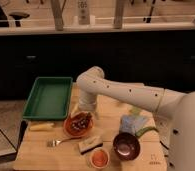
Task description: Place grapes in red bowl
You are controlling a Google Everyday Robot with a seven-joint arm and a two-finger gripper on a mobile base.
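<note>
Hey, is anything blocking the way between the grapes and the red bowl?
Nothing visible does. The gripper hangs directly over the red bowl, and the dark grapes are at the bowl's opening beneath it. The fork and sponge lie nearer the table's front edge, off that path.

Before the tray (48, 97), a bowl (73, 129) with the jaws above it (fork (58, 142) and sponge (90, 144) nearer still)

Pincer (83, 118) over red bowl (70, 130); green tray (48, 97), white arm (126, 92).
</note>
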